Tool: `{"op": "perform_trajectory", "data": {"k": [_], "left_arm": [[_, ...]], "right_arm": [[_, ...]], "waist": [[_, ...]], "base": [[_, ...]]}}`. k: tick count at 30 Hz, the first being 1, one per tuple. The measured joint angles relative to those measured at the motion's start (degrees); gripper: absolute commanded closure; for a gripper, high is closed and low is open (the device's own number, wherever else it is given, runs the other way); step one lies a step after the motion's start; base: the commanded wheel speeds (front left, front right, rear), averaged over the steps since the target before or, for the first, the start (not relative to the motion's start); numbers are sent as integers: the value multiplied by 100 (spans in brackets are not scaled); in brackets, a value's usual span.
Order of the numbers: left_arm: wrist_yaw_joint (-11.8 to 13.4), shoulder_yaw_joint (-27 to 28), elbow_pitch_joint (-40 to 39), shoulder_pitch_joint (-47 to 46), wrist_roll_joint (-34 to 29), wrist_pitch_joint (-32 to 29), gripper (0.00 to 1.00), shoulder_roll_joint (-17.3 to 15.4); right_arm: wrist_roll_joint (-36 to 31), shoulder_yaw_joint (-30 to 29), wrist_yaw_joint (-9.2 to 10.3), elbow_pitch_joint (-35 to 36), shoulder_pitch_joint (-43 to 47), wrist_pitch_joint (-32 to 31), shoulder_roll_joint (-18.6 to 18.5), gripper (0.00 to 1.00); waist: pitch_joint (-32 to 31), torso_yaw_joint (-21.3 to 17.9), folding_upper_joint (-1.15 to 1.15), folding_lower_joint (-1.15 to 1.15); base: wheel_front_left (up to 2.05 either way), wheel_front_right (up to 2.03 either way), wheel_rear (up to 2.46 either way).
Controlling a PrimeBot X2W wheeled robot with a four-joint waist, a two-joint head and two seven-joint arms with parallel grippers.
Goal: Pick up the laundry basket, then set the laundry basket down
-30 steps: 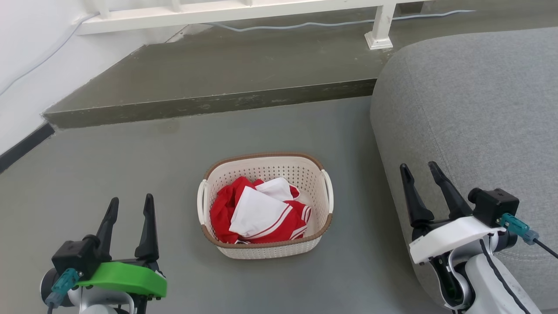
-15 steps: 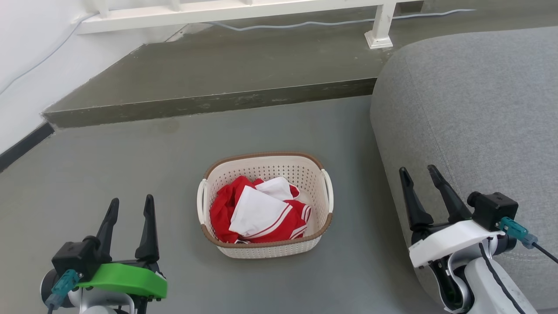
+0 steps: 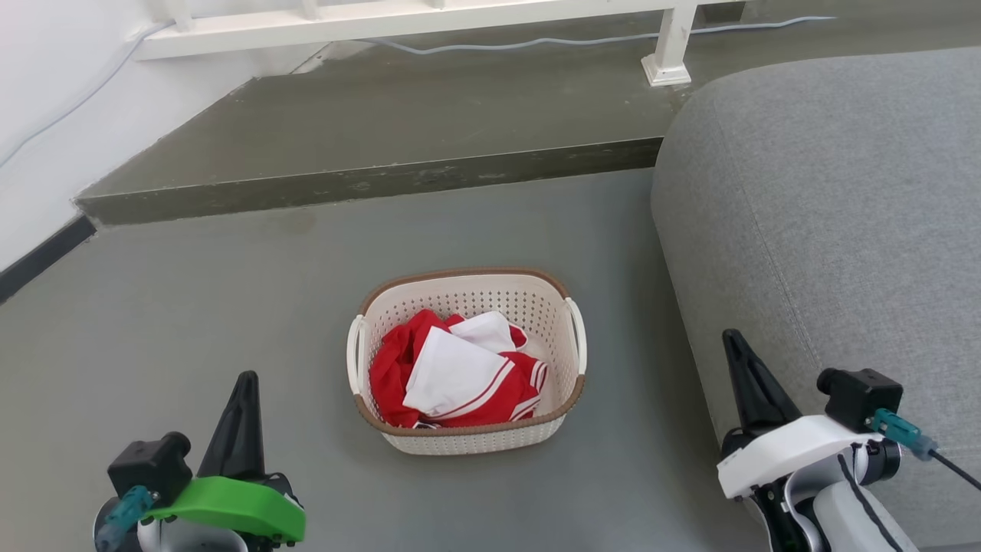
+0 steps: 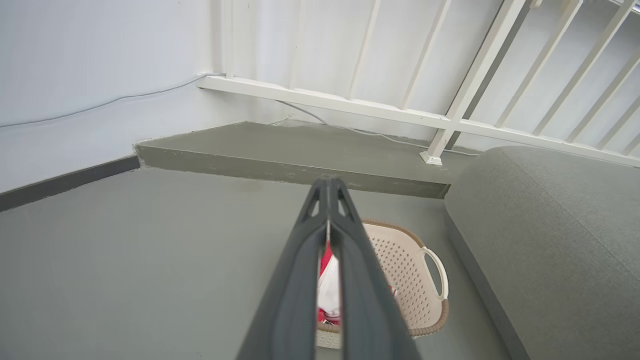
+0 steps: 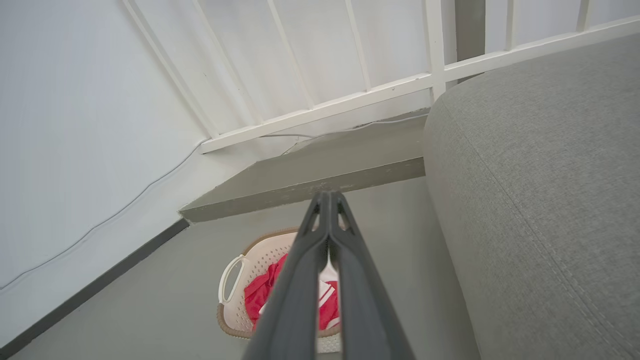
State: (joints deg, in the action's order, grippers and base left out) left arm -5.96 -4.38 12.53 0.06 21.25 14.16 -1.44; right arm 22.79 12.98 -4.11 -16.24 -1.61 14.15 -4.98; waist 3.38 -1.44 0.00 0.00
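Across the lower scene: matte grey floor (image 3: pixel 191 307), bare concrete look. Right side, large grey fabric sofa (image 3: pixel 828 215) with a rounded edge. Behind, a raised dark-grey concrete step (image 3: pixel 429 115), with a white painted railing (image 3: pixel 398 23) standing on it against the white wall.

Task item: small cream-white perforated plastic laundry basket (image 3: pixel 475 443) with a brown woven-look rim sits upright on the floor, in front of the step and near the sofa's side but not touching it. Crumpled red and white garments (image 3: pixel 452 376) lie inside, below the rim. Two white loop handles (image 3: pixel 580 336) sit one on each short side, both free.

Left gripper (image 3: pixel 245 383), on a green mount, is low at the lower left, fingers pressed together tip to tip, nothing between them; the left wrist view (image 4: pixel 328 187) confirms this. Right gripper (image 3: pixel 737 345), on a white mount, is at the lower right just in front of the sofa, likewise fully closed and empty (image 5: pixel 327 197). Both are well apart from the basket, one on each side.

Thin pale cable (image 3: pixel 536 42) runs along the step by the railing.
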Motion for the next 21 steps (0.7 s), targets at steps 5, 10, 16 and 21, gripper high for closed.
{"op": "perform_trajectory", "data": {"k": [5, 10, 16, 21], "left_arm": [[-1, 51, 13, -1, 361, -102, 100, 0], [-1, 71, 37, -2, 842, -211, 100, 0], [-1, 113, 57, -3, 1307, -356, 100, 0], [-1, 175, 79, -5, 1641, -455, 100, -1]], "right_arm": [[360, -81, -1, 14, 0, -66, 14, 100], [866, -171, -8, 20, 0, -168, 36, 100], [1278, -299, -35, 33, -1, -298, 52, 100], [1626, -397, -43, 41, -2, -411, 64, 100]], "waist": [[-22, 8, 0, 0], [-39, 16, 0, 0], [-58, 26, 0, 0], [-75, 35, 0, 0]], "base": [[0, 0, 0], [0, 0, 0], [0, 0, 0], [0, 0, 0]]}}
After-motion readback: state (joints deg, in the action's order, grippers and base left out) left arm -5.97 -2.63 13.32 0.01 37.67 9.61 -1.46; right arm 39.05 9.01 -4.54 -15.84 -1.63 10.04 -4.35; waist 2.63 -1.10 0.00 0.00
